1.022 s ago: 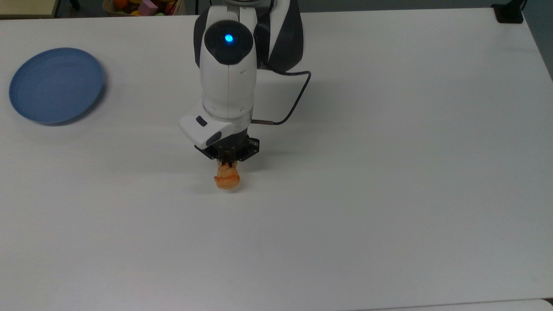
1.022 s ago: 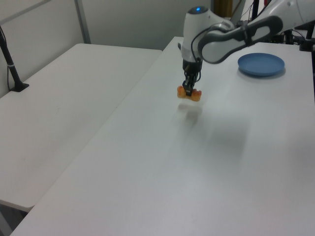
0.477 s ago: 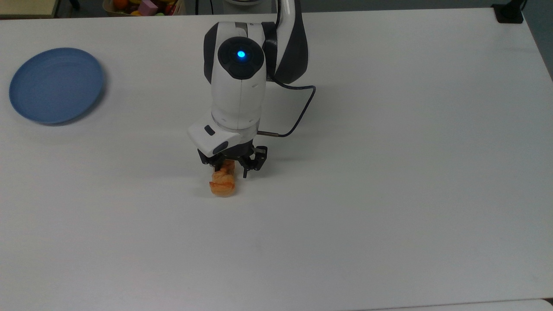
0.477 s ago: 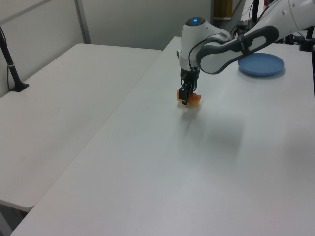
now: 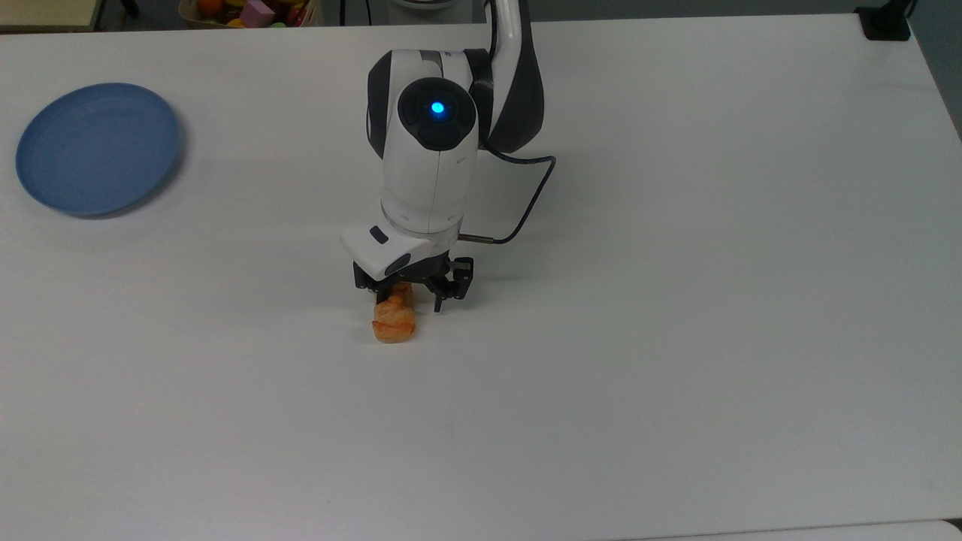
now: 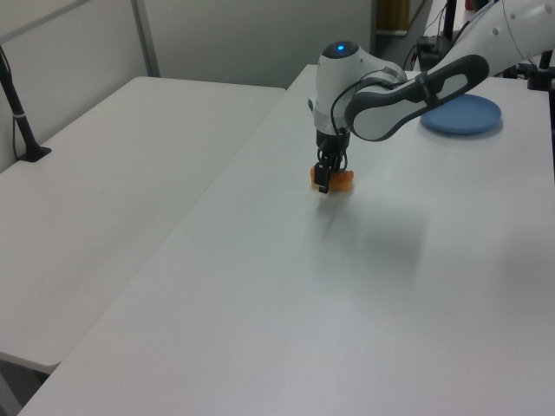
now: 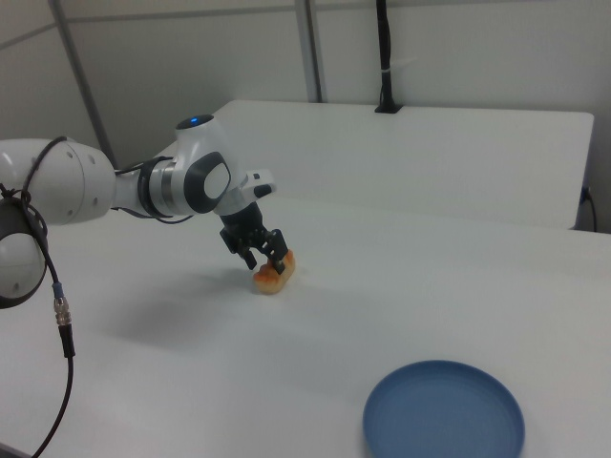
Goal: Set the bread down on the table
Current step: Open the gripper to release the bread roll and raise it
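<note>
bread (image 5: 394,321) far end hidden under gripper (image 5: 409,298), colourful items (image 5: 252,10) cut off at top view's upper edge

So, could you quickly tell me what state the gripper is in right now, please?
Gripper: open, fingers spread on either side of the bread, which lies on the table; not gripping it.

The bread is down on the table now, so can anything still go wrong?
Maybe. The open gripper sits right over the bread, its fingers on either side, so lifting off crooked could nudge or roll the bread across the table. A finger might also catch the flaky crust and drag the bread along.
</note>
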